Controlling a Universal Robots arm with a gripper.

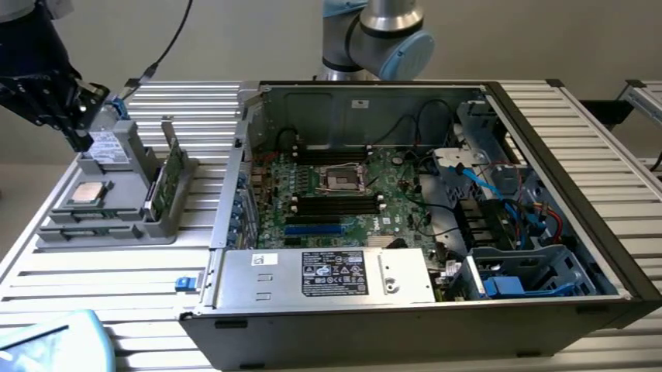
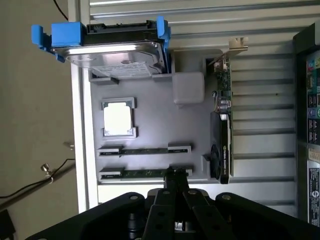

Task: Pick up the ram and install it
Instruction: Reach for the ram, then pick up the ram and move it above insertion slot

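Two ram sticks lie edge-up in slots of the grey parts tray [image 2: 195, 130]: one ram stick [image 2: 145, 150] and a second ram stick [image 2: 140, 173] closer to my fingers. My gripper [image 2: 175, 173] is shut with nothing in it, its tips lined up over one end of the closer stick. In the exterior view the gripper [image 1: 80, 142] hangs above the far end of the tray [image 1: 114, 232], beside the drive. The open computer case [image 1: 238, 155] holds the motherboard with black memory slots [image 1: 336, 205].
The tray also carries a silver drive in a blue bracket [image 2: 117, 55], a square processor chip [image 2: 119, 118] and an upright expansion card [image 2: 223, 125]. A power supply [image 1: 325, 275] sits at the case front. The arm's base [image 1: 373, 39] stands behind the case.
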